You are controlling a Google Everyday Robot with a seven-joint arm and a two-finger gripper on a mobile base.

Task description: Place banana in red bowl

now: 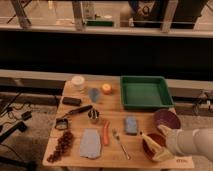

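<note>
one table (136,151) and one green tray (145,91). two bowls: one dark bowl (166,119) and one red bowl (148,146). one each of these – jar (78,82), orange (106,88), carrot (106,133), fork (120,143), metal cup (93,116), grape bunch (62,145). two blue soft things, a sponge (131,125) and a cloth (90,143); a grey-blue lump (94,93) by the orange may be a third. two black items: a block (71,101) and a tool (79,110). one gripper (159,151), over the red bowl at the near right corner – with what looks like one banana (146,137).
</note>
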